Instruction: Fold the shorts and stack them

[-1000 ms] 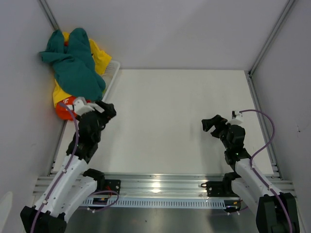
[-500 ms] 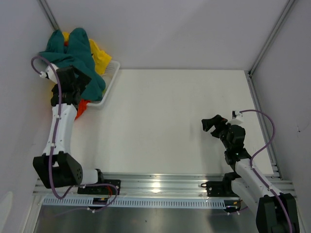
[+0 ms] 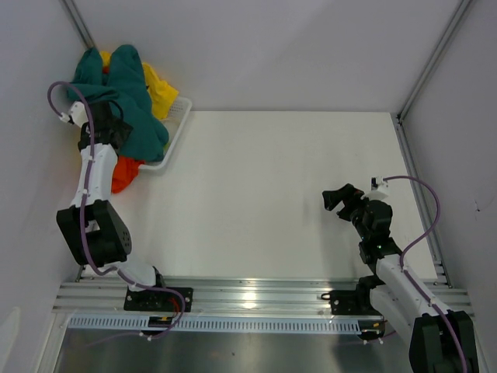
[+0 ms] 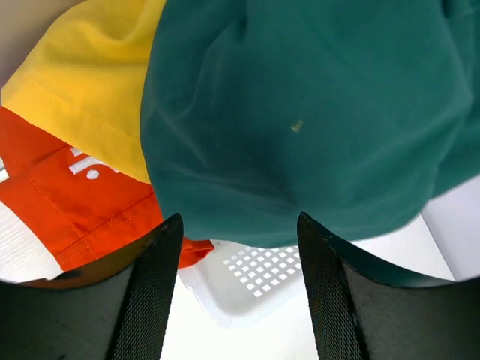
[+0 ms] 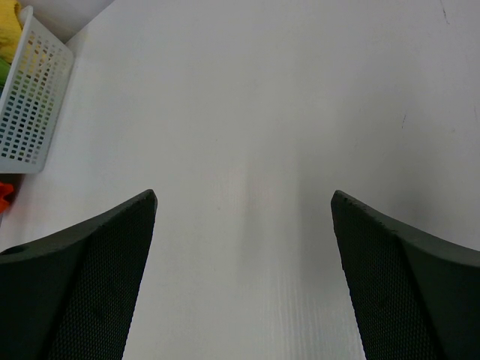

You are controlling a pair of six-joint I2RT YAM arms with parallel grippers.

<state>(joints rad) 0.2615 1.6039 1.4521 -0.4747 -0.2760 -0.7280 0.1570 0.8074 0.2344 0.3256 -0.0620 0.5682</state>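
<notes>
field notes, pick-up stage.

- the shorts are all heaped at the far-left corner, in and over a white perforated plastic basket (image 3: 177,124). none is on the white table (image 3: 272,179) yet, so i judge folding and stacking have not begun.
- dark teal fabric shorts (image 3: 124,101) lie on top of the heap and drape over the basket's near rim. that makes them the obvious first pull.
- yellow shorts (image 4: 90,82) sit under the teal pair. orange-red shorts (image 4: 82,210) with white lettering hang lowest, spilling outside the basket on the left.
- left gripper (image 4: 238,225) is reached out to the heap, fingers parted, with the hanging lower edge of the teal pair right at the tips. nothing looks pinched. i cannot tell whether the pads touch the cloth.
- i read the aim at that loose hem as a way to lift one layer only. a bite further left risks catching yellow or orange along with it.
- right gripper (image 5: 244,196) hovers over bare table on the right, well apart from the heap, fingers spread wide and holding nothing. my guess is it waits there to take the other side once a pair is laid out.
</notes>
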